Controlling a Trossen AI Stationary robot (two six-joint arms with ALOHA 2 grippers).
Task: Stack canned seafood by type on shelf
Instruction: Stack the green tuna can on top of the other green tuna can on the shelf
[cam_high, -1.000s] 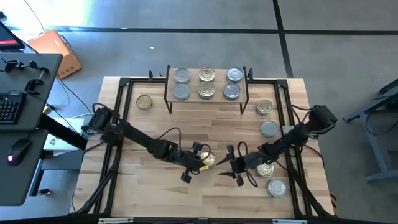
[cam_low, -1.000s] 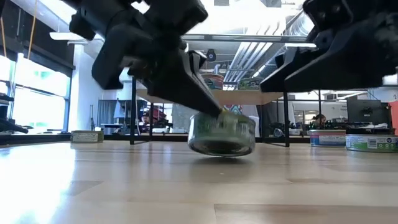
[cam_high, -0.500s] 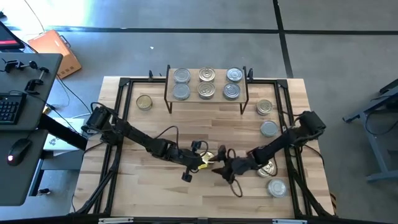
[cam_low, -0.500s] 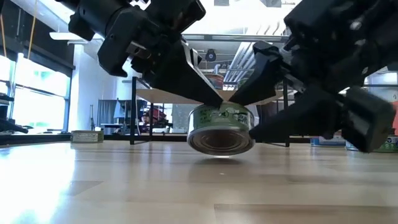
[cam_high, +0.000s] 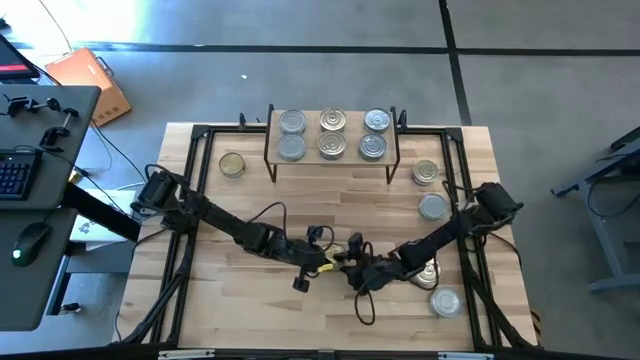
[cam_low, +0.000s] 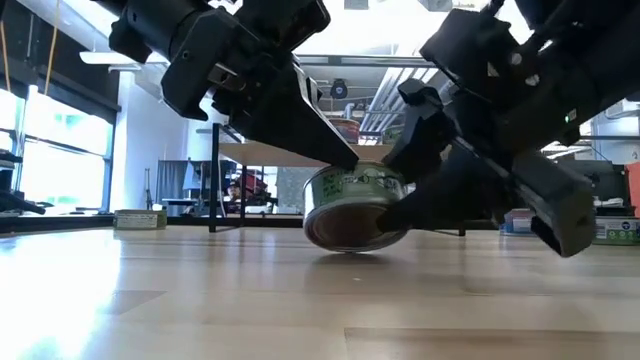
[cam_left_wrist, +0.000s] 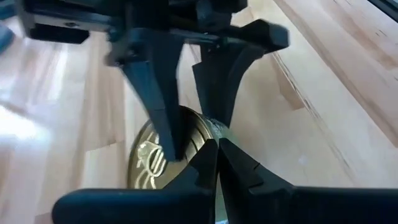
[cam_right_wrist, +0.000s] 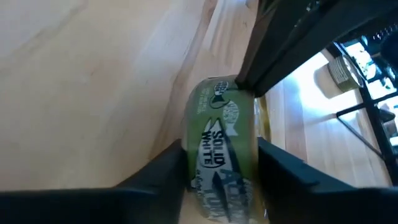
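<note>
Right gripper (cam_low: 400, 205) is seen closing round a gold-topped tin (cam_low: 355, 207), its dark fingers (cam_right_wrist: 283, 169) set on either side of the green label wall; in the right wrist view both fingers are touching or all but touching the wall, so a grasp is judged formed or forming. The tin is tilted, one edge lifted off the surface (cam_high: 300, 200), well in front of the shelf (cam_high: 332, 150). It is propped that way by the left gripper (cam_left_wrist: 217, 163), whose fingers are clenched together to a single tip, pressed at the tin's gold lid edge. The tilt is judged deliberate: a raised wall gives the right gripper something to clamp.

Six silver-topped tins (cam_high: 332, 134) are placed on the shelf in two rows of three. Another gold-topped tin (cam_high: 232, 164) lies left of the shelf. Four more tins (cam_high: 433, 207) are lined up to the shelf's right and nearer the front, the third partly hidden by the right arm.
</note>
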